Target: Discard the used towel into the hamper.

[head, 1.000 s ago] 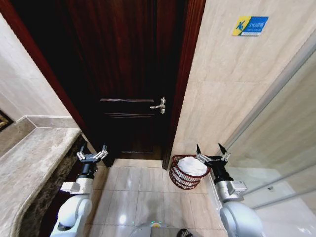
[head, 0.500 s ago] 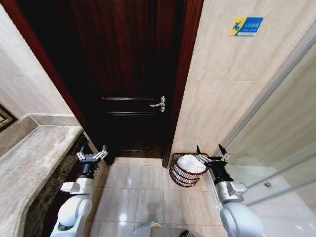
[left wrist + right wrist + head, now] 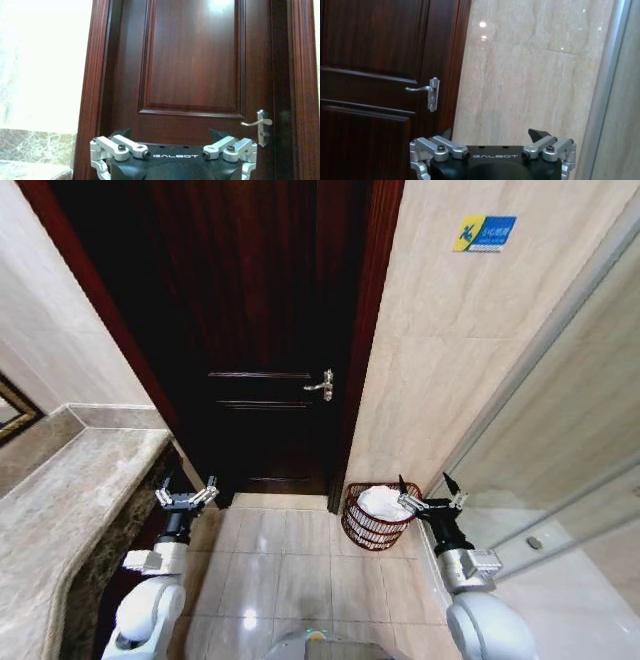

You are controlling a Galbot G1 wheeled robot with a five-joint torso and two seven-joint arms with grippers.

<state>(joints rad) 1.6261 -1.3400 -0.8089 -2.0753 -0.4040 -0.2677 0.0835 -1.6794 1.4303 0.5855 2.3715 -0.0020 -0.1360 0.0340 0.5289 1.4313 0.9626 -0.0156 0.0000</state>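
While the left gripper [image 3: 187,486] hangs beside the marble counter [image 3: 70,490] with its fingers spread apart and nothing between them, the dark wooden door [image 3: 260,330] stands ahead of it, the silver handle [image 3: 321,386] up and to its right. Further right, the hamper [image 3: 372,518] sits on the tiled floor [image 3: 290,565] against the beige wall [image 3: 450,360], a white towel [image 3: 380,502] piled inside it. Just right of the hamper's rim, the right gripper [image 3: 426,488] hovers with its fingers also apart, empty, near the towel.
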